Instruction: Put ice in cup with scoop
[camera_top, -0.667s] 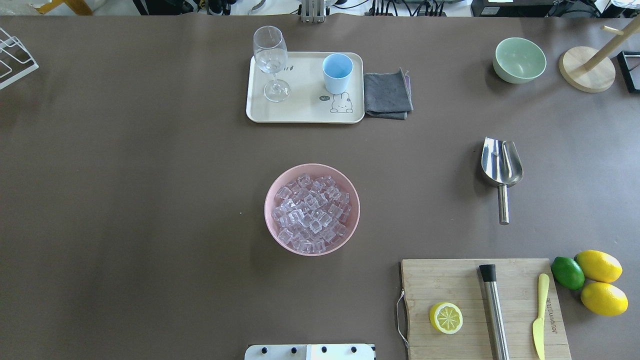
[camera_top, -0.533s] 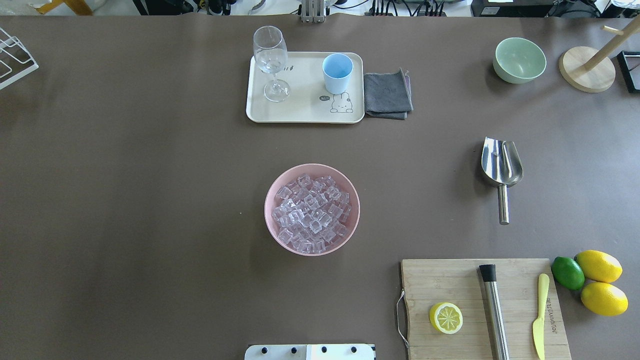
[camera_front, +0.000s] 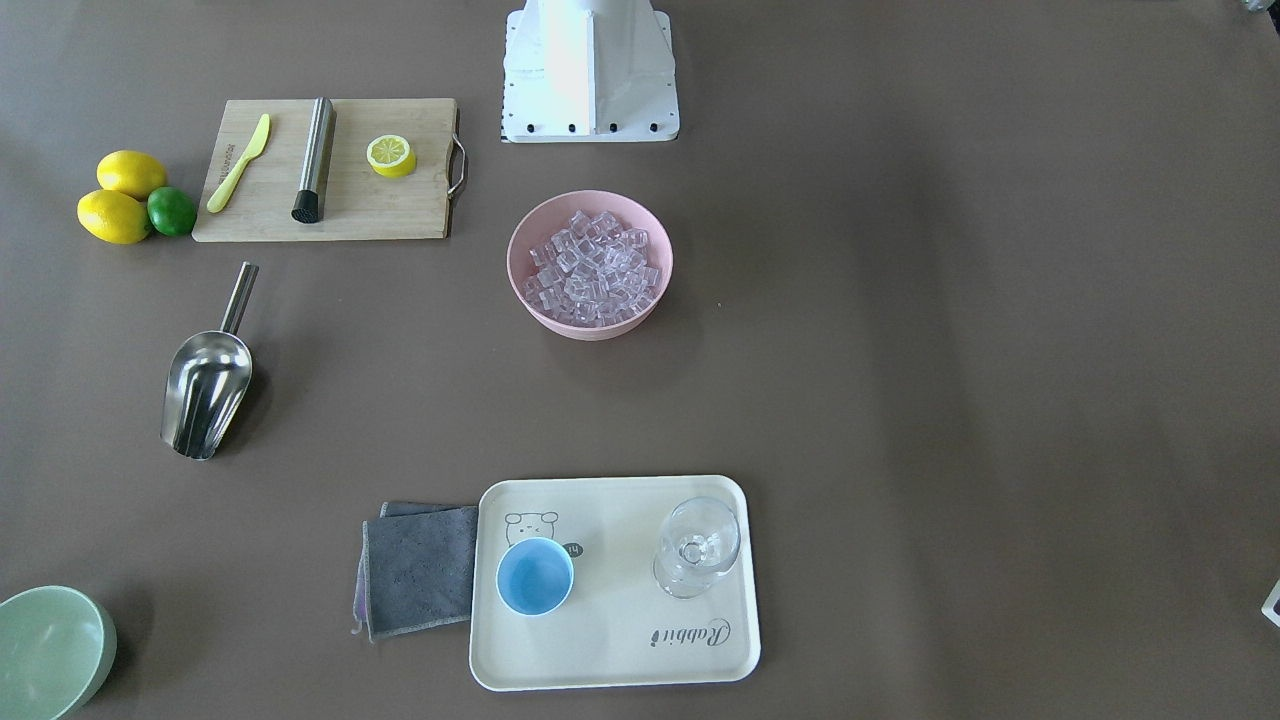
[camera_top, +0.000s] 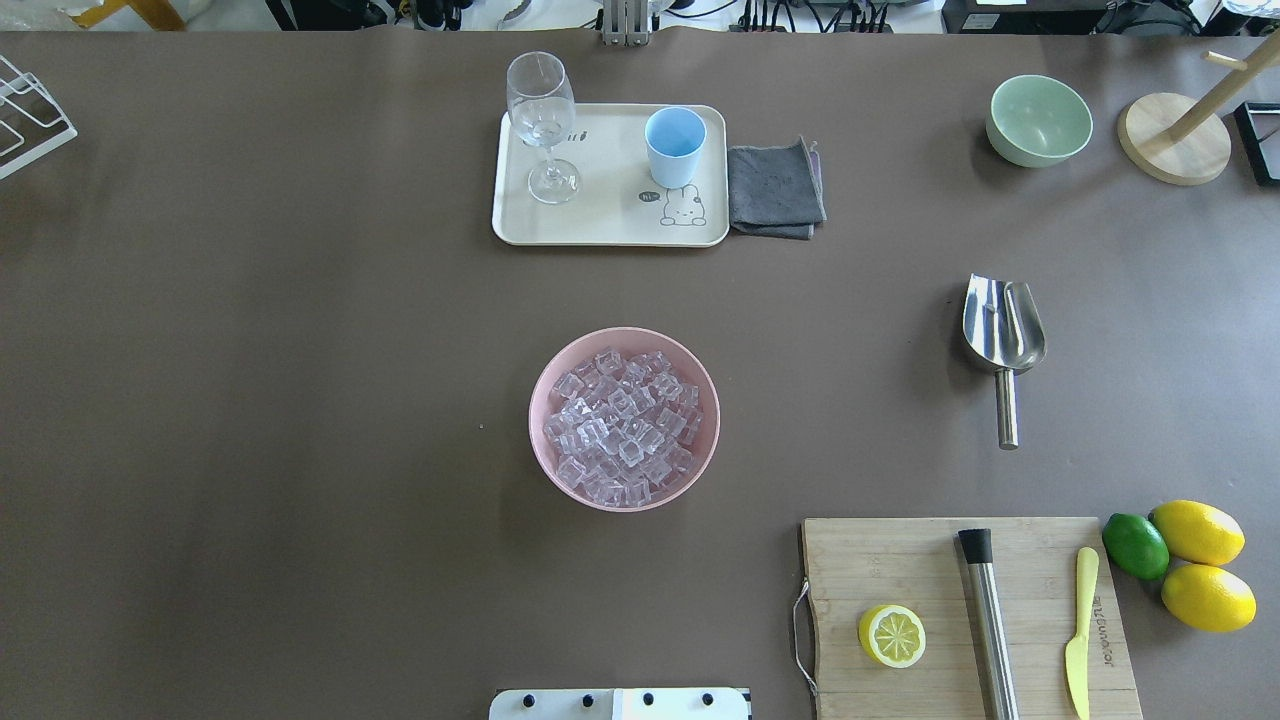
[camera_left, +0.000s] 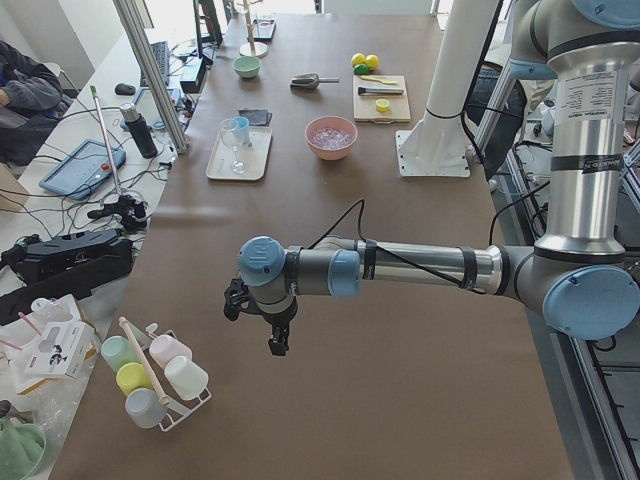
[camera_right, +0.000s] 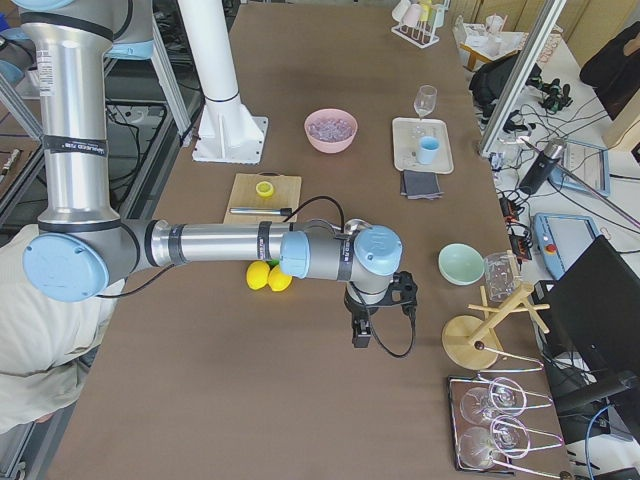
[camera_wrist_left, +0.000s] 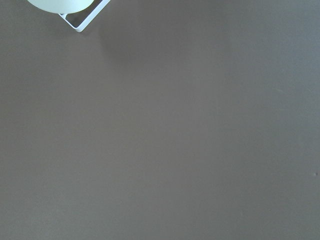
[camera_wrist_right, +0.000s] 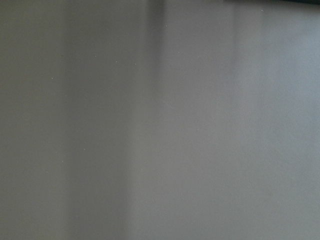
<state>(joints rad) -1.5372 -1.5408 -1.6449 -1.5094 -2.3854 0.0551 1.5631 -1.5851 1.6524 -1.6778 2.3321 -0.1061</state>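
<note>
**Front-facing view.** Scoop (camera_front: 207, 385): lies flat on the brown table (camera_front: 900, 300), on the robot's right side, with its handle toward the robot's base and its mouth away. Ice (camera_front: 592, 268): heaped in a pink bowl (camera_front: 527, 296) at table centre. Cup (camera_front: 535, 576): upright and empty, on a cream tray (camera_front: 610, 655) next to a wine glass (camera_front: 697, 545). No gripper is in view.

**Overhead view.** Scoop is well apart from both bowl and cup, just beyond a cutting board (camera_top: 880, 560). No arm enters.

**Left-end view.** Left gripper (camera_left: 277, 340): hangs fingers down over bare table at the near end, far from every task item. Jaw opening cannot be told.

**Right-end view.** Right gripper (camera_right: 360, 335): hangs fingers down near the right end, well short of the scoop. Jaw opening cannot be told.

**Wrist views.** Left: bare table and a corner of a white rack (camera_wrist_left: 82, 22). Right: blurred table only. Neither shows fingers or a task item.

**Handling, judged.** Scoop is stiff, light, polished steel. Its thin round handle is likely slippery and apt to roll, so the hold belongs mid-handle, jaws across it. Ice is loose and slick. Cup is light and easily tipped.
</note>
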